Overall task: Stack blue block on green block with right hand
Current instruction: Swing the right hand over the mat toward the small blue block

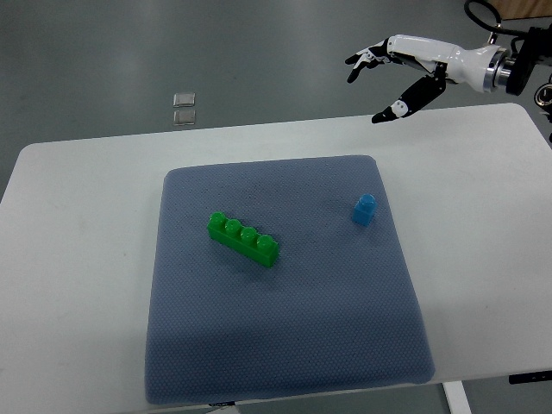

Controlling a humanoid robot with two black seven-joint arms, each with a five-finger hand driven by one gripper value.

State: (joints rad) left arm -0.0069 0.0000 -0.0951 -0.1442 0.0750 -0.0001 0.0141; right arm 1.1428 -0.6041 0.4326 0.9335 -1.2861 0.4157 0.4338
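Observation:
A small blue block (364, 210) stands on the right part of a grey-blue mat (285, 336). A long green block (243, 239) with a row of studs lies slanted on the mat, left of the blue block and apart from it. My right hand (385, 79) comes in from the upper right edge. It hovers above the table's far edge, well beyond the blue block. Its fingers are spread and hold nothing. My left arm does not show.
The mat lies on a white table (78, 259). Two small clear squares (184, 108) lie on the grey floor beyond the table's far edge, at upper left.

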